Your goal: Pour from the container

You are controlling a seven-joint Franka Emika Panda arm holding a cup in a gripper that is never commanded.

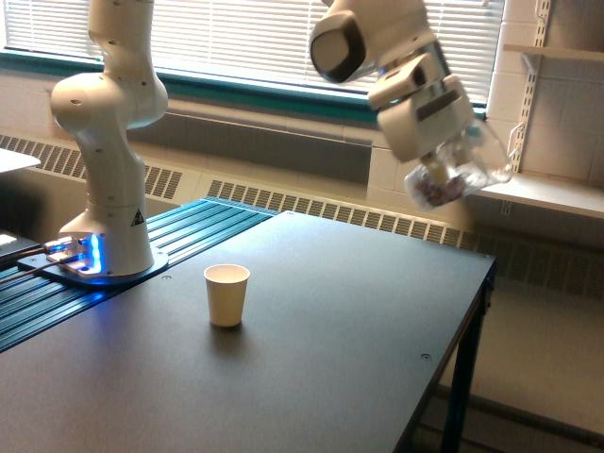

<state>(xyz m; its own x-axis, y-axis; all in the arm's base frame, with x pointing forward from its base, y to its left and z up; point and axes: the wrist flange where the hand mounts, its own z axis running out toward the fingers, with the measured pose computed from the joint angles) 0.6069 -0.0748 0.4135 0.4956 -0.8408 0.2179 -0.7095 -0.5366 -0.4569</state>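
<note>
High above the back right of the table, my gripper (451,162) is shut on the container (458,176), a clear jar with a thick rim. The jar is tilted, its rim toward the exterior view's right, and reddish-brown and pale pieces lie at its lower end. A small white paper cup (226,294) stands upright on the dark table (311,377), well below and toward the exterior view's left of the jar. My fingers are mostly hidden behind the hand and the jar.
The arm's white base (106,236) stands at the exterior view's left on a ribbed teal strip (179,241). A window with blinds and a wall heater run along the back. A shelf (547,193) juts from the wall behind the jar. The table's right edge (472,330) drops off.
</note>
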